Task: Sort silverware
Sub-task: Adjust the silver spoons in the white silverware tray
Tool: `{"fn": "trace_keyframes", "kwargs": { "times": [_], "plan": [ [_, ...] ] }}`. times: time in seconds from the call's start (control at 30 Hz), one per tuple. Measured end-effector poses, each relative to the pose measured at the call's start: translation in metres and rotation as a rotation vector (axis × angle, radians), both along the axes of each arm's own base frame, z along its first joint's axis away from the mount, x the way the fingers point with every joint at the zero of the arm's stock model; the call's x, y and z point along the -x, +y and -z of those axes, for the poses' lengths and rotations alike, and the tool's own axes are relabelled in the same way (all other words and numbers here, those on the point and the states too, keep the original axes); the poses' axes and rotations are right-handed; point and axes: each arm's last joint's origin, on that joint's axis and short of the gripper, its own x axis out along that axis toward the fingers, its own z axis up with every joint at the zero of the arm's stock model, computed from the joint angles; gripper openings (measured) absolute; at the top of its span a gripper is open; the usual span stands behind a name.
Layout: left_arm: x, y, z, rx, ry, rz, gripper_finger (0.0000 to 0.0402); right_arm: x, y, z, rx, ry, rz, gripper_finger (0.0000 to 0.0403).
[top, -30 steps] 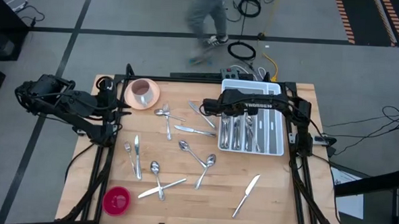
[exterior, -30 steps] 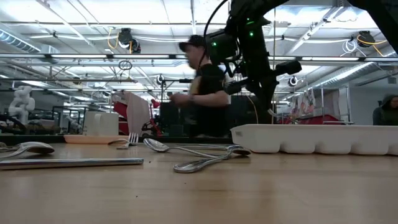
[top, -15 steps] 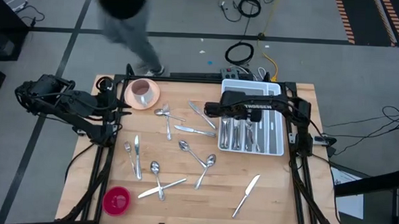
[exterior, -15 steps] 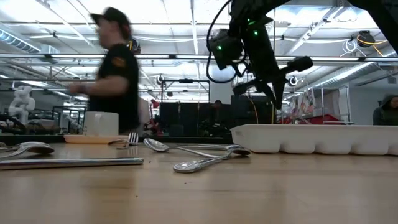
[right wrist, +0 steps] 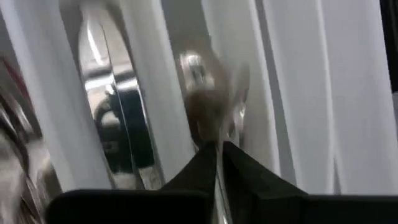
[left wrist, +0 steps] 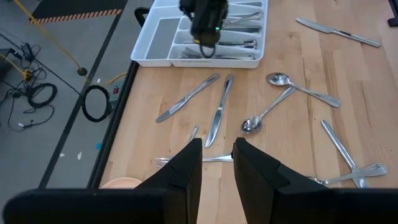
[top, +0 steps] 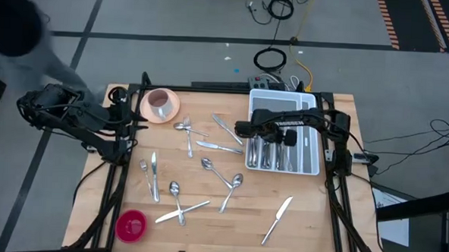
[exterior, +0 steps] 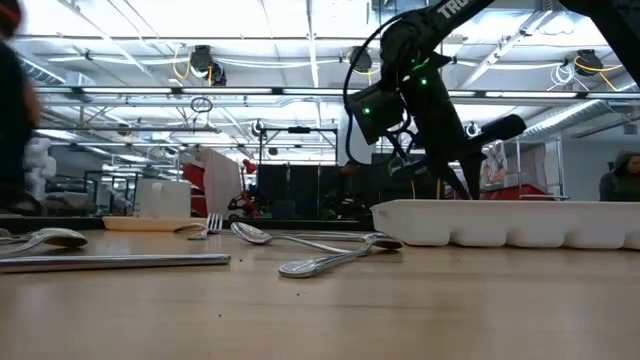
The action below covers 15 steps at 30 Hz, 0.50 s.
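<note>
Silverware (top: 208, 146): light, rigid, slick steel; lies flat beside tray (top: 311, 157); pinch mid-handle.
Right gripper (right wrist: 219, 152): over tray, fingers nearly together, seemingly on a piece.
Left gripper (left wrist: 216, 163): parked far from tray, fingers slightly apart, empty.

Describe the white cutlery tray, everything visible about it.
The white cutlery tray looks like moulded plastic: rectangular, with raised walls and long parallel compartments. It lies flat on the wooden table near the right edge at the far side. Several compartments already hold silverware, lying lengthwise. The right gripper reaches down into it, fingers close together over a compartment holding a spoon. In the low view its long side wall shows as a low white band.
</note>
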Motion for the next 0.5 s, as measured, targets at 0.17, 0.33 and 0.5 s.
{"fn": "trace_keyframes", "kwargs": {
  "times": [0.17,0.33,0.5],
  "plan": [
    [0.0,0.0,0.0,0.0,0.0,0.0,0.0096,0.001,0.0,-0.002,-0.008,0.022,-0.062,0.0083],
    [0.0,0.0,0.0,0.0,0.0,0.0,0.0096,0.0,-0.001,-0.006,0.006,0.047,-0.143,0.0147],
    [0.0,0.0,0.0,0.0,0.0,0.0,0.0096,0.002,0.003,-0.04,0.067,0.064,-0.336,0.0173]
  ]
}}
